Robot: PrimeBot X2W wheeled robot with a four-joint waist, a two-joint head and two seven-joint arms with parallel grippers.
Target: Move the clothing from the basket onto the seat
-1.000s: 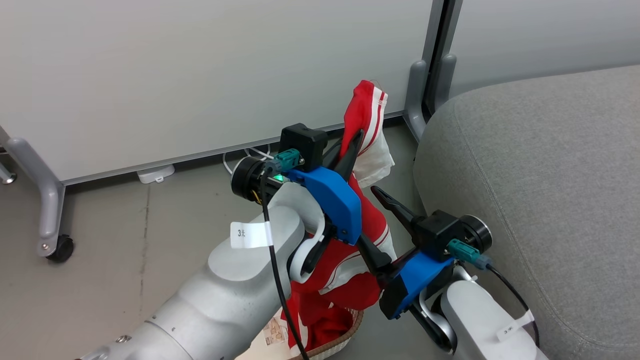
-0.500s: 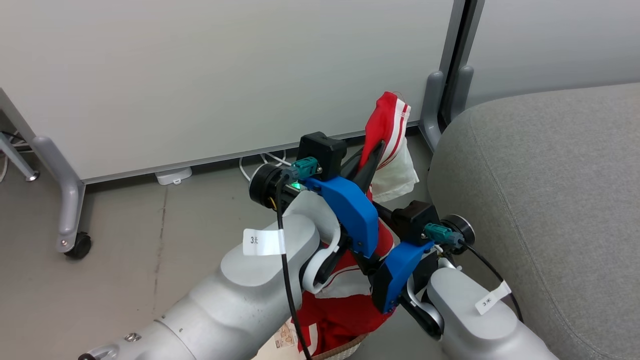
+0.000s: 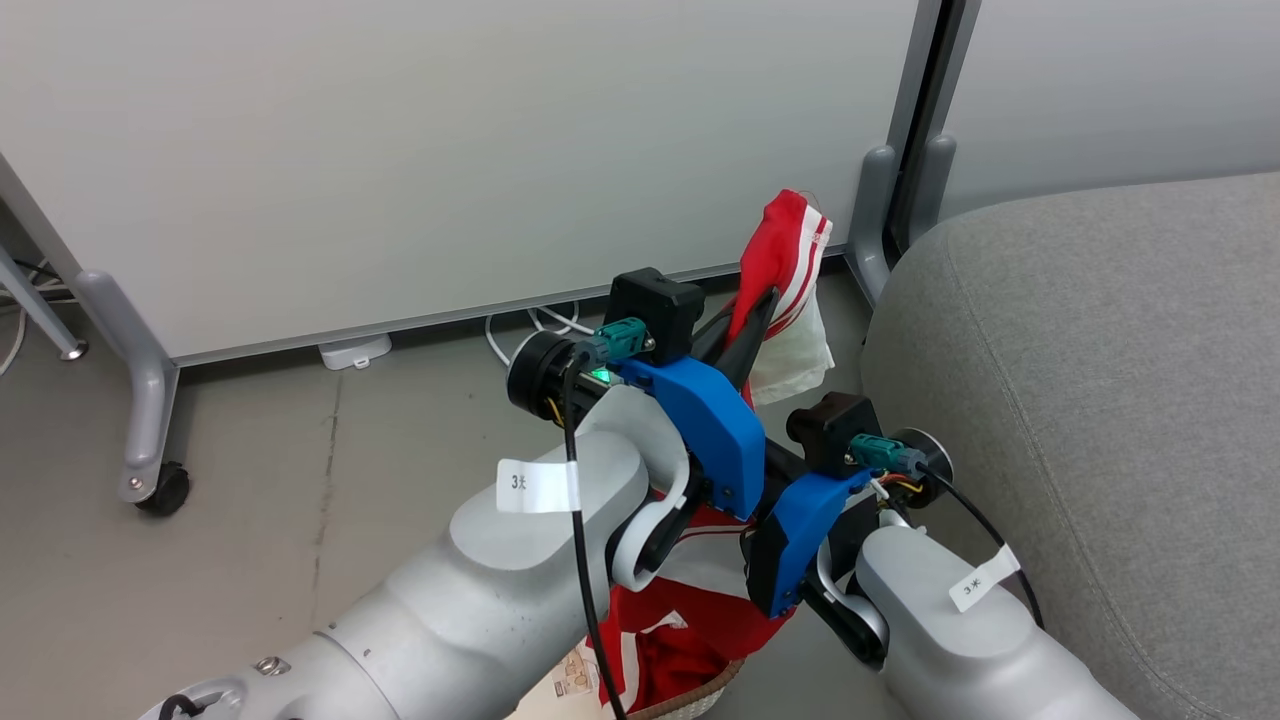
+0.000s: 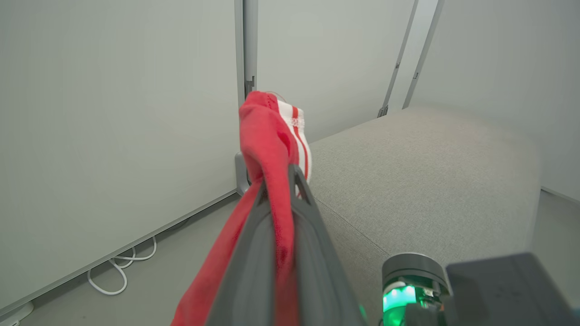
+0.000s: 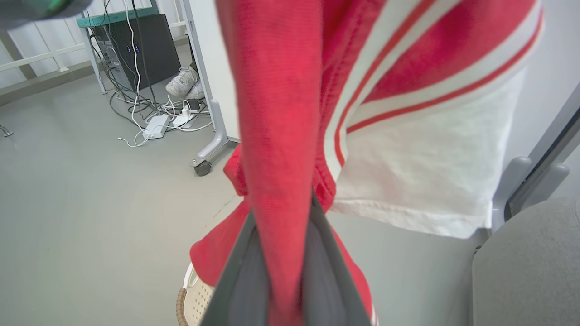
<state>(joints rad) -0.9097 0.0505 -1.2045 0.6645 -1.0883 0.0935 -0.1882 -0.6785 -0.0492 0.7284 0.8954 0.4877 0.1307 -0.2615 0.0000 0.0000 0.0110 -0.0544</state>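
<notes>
Hanging above the basket [image 3: 700,690], just left of the seat [image 3: 1100,350], the clothing [image 3: 785,240] is held at two places: its top is pinched in the closed left end effector [image 4: 294,174] and a lower fold in the closed right end effector [image 5: 283,206], probably so that it can be lifted clear and carried across. Bright red fabric with white stripes and a white panel is seen.
</notes>
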